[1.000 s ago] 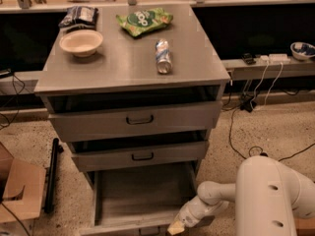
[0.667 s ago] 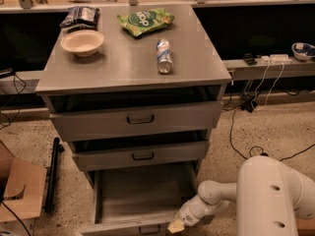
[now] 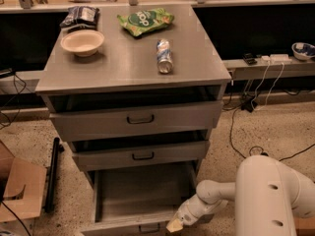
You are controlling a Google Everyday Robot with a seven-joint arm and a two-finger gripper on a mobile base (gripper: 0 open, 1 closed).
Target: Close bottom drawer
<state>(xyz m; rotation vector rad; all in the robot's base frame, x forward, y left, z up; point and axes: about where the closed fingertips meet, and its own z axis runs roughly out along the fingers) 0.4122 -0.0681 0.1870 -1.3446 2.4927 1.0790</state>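
The bottom drawer [image 3: 140, 193] of the grey metal cabinet [image 3: 133, 65] is pulled far out, its flat grey floor bare and its low front panel with a small dark handle [image 3: 148, 228] at the frame's lower edge. My gripper [image 3: 174, 225] on the white arm [image 3: 268, 200] is at the right end of that front panel, touching or very near it.
The top drawer [image 3: 138, 118] and middle drawer [image 3: 140, 154] stand slightly open. On the cabinet top lie a bowl [image 3: 82, 42], a green chip bag [image 3: 145, 21], a dark bag [image 3: 80, 16] and a can on its side [image 3: 164, 56]. A cardboard box [image 3: 17, 188] is at left; cables [image 3: 246, 132] lie at right.
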